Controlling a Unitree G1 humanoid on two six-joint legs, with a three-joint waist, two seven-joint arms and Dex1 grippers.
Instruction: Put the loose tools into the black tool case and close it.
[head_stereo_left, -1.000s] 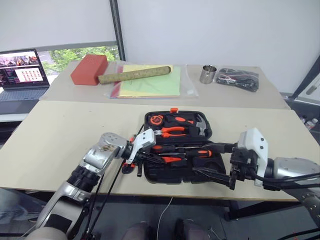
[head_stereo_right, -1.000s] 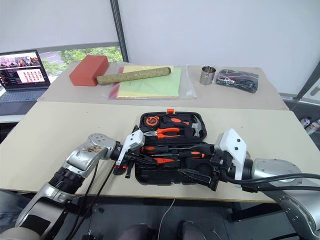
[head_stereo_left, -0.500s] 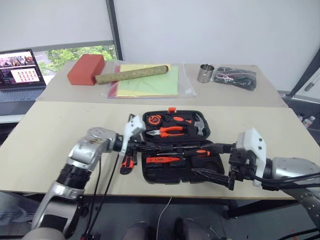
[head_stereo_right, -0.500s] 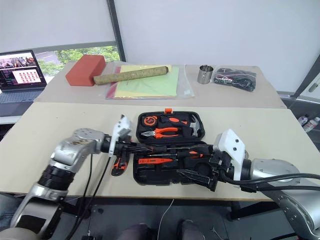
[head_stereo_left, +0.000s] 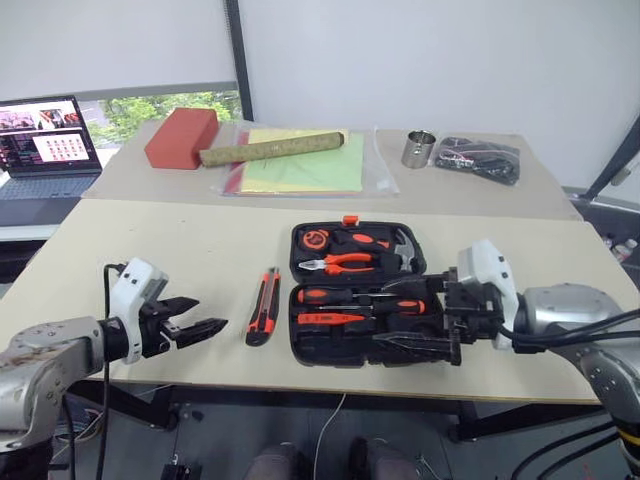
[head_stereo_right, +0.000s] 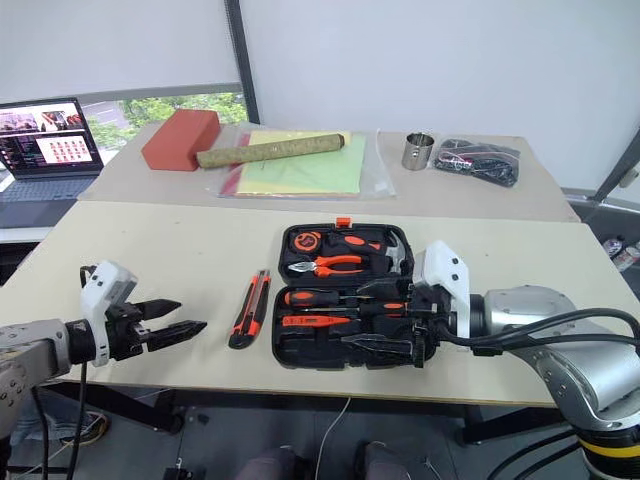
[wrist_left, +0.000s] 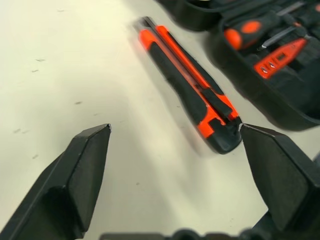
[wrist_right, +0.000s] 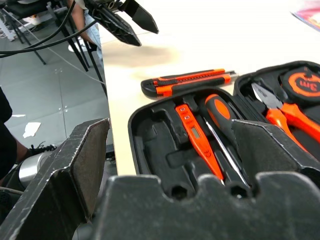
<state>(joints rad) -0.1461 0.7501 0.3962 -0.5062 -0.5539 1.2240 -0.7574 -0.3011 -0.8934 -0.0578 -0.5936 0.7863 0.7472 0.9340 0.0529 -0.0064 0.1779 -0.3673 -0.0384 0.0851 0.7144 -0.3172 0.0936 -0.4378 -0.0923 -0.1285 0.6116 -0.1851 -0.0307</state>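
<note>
L arm low, off case leftward

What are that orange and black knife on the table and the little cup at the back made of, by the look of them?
The utility knife looks like moulded plastic: a matt black body with glossy orange inlays, perhaps rubbery where it is gripped. The small cup looks like bare metal, probably steel: it is silvery and reflective, with bright highlights along its side.
</note>
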